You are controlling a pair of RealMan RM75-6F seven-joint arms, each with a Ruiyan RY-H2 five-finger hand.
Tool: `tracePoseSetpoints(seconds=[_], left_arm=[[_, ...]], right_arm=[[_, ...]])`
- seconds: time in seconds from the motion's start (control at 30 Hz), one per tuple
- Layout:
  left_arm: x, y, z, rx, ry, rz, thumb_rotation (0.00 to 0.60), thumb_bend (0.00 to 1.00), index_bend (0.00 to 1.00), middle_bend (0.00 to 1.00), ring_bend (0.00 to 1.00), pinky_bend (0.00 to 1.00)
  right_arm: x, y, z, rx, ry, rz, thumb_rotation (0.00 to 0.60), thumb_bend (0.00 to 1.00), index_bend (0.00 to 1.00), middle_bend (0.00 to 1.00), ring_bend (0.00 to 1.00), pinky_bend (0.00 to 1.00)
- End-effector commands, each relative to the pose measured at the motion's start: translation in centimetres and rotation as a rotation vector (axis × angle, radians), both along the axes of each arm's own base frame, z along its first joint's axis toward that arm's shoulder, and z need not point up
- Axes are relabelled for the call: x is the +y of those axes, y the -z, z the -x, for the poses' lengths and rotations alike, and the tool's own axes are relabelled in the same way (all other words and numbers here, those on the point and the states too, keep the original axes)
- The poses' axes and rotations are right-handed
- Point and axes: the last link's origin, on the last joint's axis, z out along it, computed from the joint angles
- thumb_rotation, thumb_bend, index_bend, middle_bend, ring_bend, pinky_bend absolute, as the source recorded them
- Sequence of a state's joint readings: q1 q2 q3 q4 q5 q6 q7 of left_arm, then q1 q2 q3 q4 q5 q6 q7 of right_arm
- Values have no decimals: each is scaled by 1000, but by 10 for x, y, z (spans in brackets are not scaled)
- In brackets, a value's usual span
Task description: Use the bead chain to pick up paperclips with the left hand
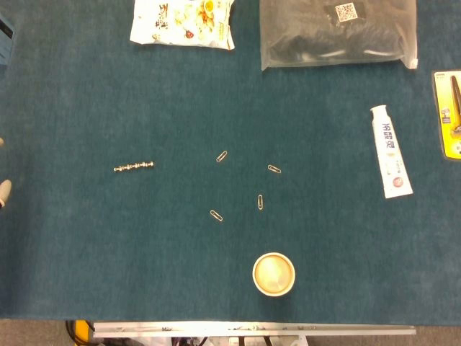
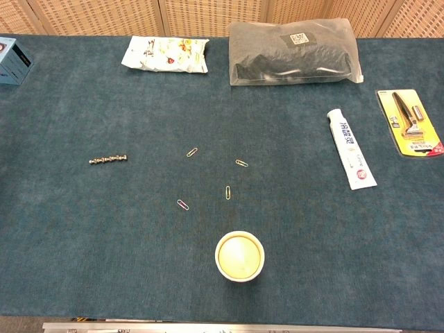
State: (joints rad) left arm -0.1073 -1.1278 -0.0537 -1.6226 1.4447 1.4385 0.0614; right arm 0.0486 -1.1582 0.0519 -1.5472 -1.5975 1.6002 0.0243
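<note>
A short metal bead chain (image 1: 134, 167) (image 2: 108, 160) lies flat on the blue cloth, left of centre. Several paperclips are scattered to its right: one nearest the chain (image 1: 222, 156) (image 2: 191, 152), one further right (image 1: 274, 169) (image 2: 241, 164), and two closer to the front (image 1: 260, 202) (image 1: 216, 215). Only pale fingertips (image 1: 3, 191) of my left hand show, at the left edge of the head view, well left of the chain and touching nothing I can see. The chest view shows no hand. My right hand is out of both views.
A paper cup (image 1: 274, 274) (image 2: 239, 256) stands near the front edge. A toothpaste tube (image 1: 391, 151) and a razor pack (image 2: 411, 123) lie at the right. A snack bag (image 1: 183, 21), a black item in a clear bag (image 1: 337, 30) and a blue box (image 2: 14, 60) sit at the back.
</note>
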Motion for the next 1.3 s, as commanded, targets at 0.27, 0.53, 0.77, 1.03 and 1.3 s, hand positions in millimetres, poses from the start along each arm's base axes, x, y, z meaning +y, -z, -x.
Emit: tracePoseSetpoints(seconds=[0.27,0.53,0.77,1.03,1.3], left_arm=[[1,8,3,9,-35,47,600,262,301,206,153,361],[-1,12,0,-18,-30,83,600,217,302,130,112,306],[2,14,-11,-46,-64,279,600,187,297,0,0,97],[16,15,-17,5,-92,399,600,187,298,0,0,55],[38,26,-17,29,-144,469,600,187,300,0,0,47]], right_arm=[[3,-6,-2,-17,-10,16,600,634,438,355,202,333],[0,-10,-1,-25,-2,32,600,634,438,355,202,333],[-6,-15,-3,-35,-8,60,600,634,438,355,202,333],[-15,-13,-1,-23,12,54,600,635,438,355,202,333],[-18,-14,2,-22,30,71,600,634,438,355,202,333]])
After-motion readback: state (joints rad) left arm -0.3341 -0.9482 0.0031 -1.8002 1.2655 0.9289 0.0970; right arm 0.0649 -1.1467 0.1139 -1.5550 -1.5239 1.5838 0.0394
